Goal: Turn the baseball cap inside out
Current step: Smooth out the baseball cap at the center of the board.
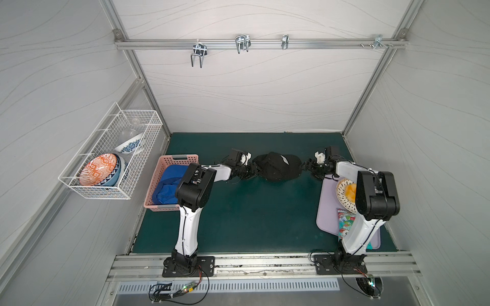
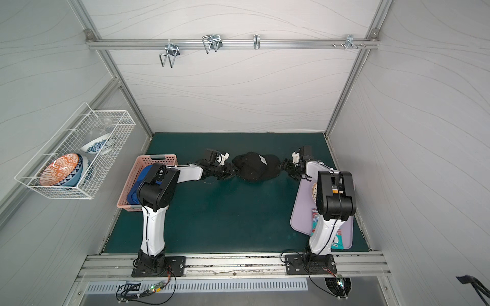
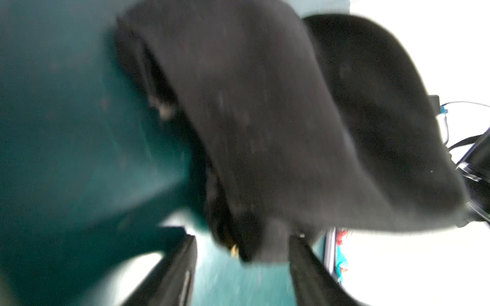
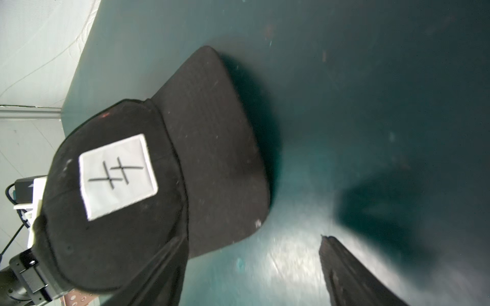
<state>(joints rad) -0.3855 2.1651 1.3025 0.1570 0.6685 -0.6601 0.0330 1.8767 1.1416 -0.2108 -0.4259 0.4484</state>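
A black baseball cap with a white patch lies crown up at the back middle of the green mat, between my two grippers. My left gripper is at its left end; the jaws stand apart, with the hanging edge of the cap reaching between the tips. My right gripper is at its right end, open wide. The brim lies flat on the mat and one finger overlaps its edge. Mat and the brim's edge show between the right jaws.
A pink basket holding blue cloth stands left of the left arm. On the right, a lavender tray carries a plate and a snack packet. A wire basket of bowls hangs on the left wall.
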